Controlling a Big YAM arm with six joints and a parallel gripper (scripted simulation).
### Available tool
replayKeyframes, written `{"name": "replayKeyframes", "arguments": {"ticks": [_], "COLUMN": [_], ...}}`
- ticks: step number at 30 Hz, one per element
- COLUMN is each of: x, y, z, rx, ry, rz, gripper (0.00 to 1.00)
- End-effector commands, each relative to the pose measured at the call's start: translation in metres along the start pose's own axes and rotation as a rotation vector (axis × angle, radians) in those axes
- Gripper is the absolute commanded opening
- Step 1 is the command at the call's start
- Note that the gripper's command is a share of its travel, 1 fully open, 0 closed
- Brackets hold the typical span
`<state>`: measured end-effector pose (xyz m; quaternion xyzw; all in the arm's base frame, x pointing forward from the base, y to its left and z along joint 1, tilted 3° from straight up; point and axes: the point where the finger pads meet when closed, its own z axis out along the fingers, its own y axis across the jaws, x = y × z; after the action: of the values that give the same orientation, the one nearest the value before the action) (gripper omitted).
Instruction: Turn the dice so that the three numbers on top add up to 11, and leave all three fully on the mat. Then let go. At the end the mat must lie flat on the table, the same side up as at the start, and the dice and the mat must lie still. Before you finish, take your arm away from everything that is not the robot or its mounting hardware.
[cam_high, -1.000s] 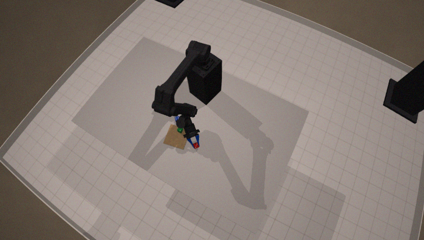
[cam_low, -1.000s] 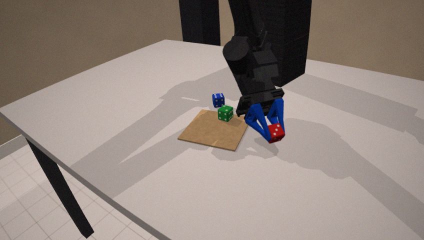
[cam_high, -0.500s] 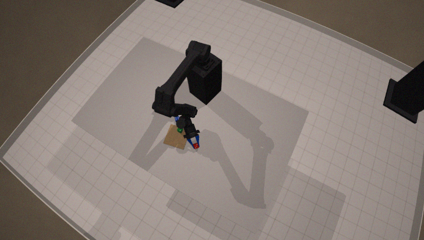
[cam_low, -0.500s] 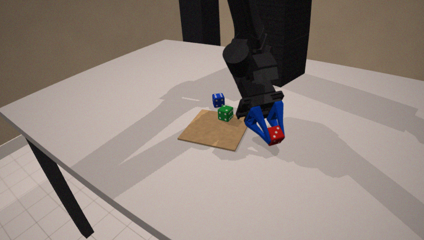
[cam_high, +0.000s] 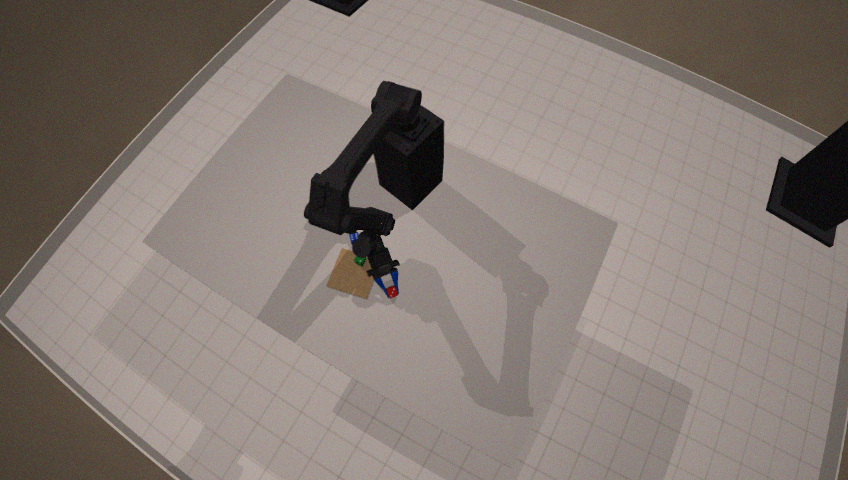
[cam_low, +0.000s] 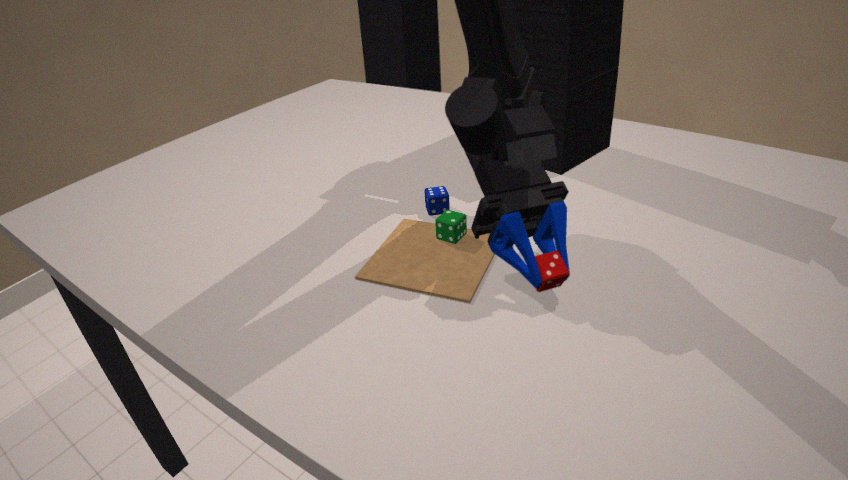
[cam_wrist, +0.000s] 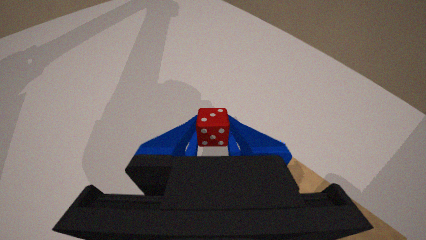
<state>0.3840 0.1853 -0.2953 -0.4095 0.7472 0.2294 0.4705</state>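
Note:
My gripper (cam_high: 390, 288) (cam_low: 552, 274) (cam_wrist: 212, 119) is shut on the red die (cam_high: 392, 292) (cam_low: 552, 265) (cam_wrist: 212, 119), to the right of the mat (cam_high: 346, 282) (cam_low: 416, 270) (cam_wrist: 311, 180) in the exterior view. The die is tilted and looks slightly above the table. Its upper face shows 3; the face towards the wrist camera shows 5. The green die (cam_high: 359, 261) (cam_low: 450, 228) rests on the mat near its back edge; its top number is hard to read. The blue die (cam_high: 354, 237) (cam_low: 436, 202) stands off the mat behind it, 6 on top. The mat looks flat.
The table (cam_high: 238, 178) (cam_low: 416, 380) carries broad arm shadows. The black arm base (cam_high: 410, 166) (cam_low: 586, 89) stands behind the dice. The forearm and wrist hang close to the blue and green dice in the top view.

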Motion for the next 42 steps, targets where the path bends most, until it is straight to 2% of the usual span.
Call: {"name": "replayKeyframes", "arguments": {"ticks": [1,14,33,36,39,42], "x": [-0.008,-0.007,0.008,0.004,0.011,0.007], "y": [-0.006,-0.005,-0.004,-0.001,-0.002,-0.005], "z": [-0.004,-0.004,0.002,-0.003,0.001,0.002], "rx": [0.014,0.014,0.013,0.01,0.01,0.014], "ry": [-0.018,-0.017,-0.014,-0.007,-0.008,-0.015], "rz": [-0.012,-0.012,-0.009,-0.003,-0.005,-0.011], "gripper": [0.26,0.26,0.26,0.26,0.26,0.26]}}
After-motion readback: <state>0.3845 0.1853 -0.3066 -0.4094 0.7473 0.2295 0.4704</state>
